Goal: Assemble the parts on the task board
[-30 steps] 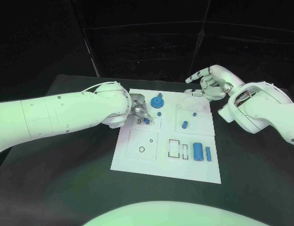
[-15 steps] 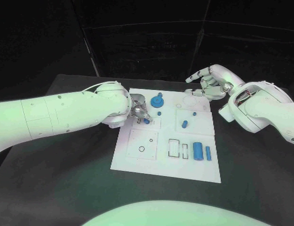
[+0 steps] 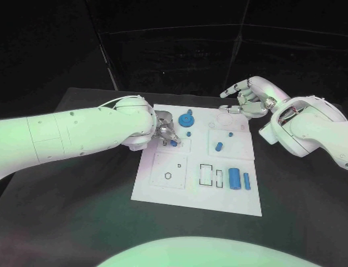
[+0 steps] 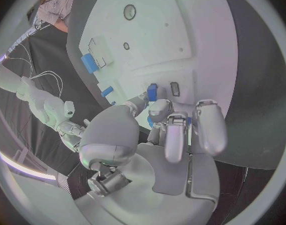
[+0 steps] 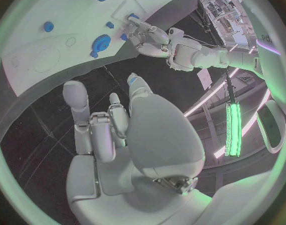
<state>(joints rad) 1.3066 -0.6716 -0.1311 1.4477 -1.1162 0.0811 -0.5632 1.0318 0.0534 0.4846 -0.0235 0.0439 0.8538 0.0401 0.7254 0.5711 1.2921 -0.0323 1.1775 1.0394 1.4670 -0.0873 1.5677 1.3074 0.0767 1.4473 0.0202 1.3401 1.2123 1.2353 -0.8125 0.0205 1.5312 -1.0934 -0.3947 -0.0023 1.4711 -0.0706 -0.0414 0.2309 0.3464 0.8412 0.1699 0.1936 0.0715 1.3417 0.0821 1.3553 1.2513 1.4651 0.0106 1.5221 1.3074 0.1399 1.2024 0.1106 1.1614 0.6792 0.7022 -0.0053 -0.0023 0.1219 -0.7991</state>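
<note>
Head view: left robot hand (image 3: 165, 132) pinches blue part (image 3: 174, 143) — on task board (image 3: 197, 194).

A flat black table (image 3: 77, 183) with a matte top carries the work area, its dark surface running out on every side. Behind its far edge hangs a black backdrop (image 3: 182, 50), crossed by thin dark frame bars (image 3: 106, 61).
</note>
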